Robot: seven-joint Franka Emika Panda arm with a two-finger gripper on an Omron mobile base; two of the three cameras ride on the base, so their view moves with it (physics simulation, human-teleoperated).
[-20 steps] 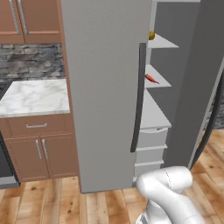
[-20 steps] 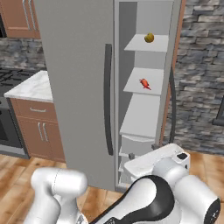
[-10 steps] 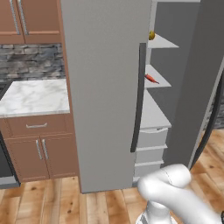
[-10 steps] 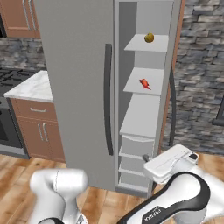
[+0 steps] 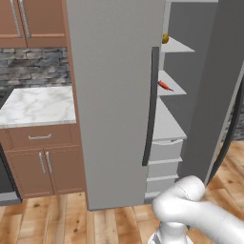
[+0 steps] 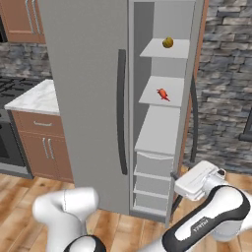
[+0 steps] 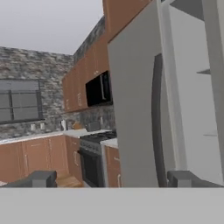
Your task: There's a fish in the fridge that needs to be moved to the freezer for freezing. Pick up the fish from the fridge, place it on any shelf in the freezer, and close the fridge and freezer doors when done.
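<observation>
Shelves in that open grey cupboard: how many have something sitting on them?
2. The top shelf carries a small yellow ball; the shelf below carries a small red-orange fish. The closed door may hide more.

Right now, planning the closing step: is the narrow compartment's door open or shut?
Open. The right door is swung outward, exposing the shelves with the fish and the small yellow ball. The left door is shut.

A wide grey door (image 5: 116,95) with a dark bar handle (image 5: 150,107) stands shut, while at two o'clock a small red-orange fish (image 5: 165,86) lies on an open pale shelf (image 5: 172,87).
</observation>
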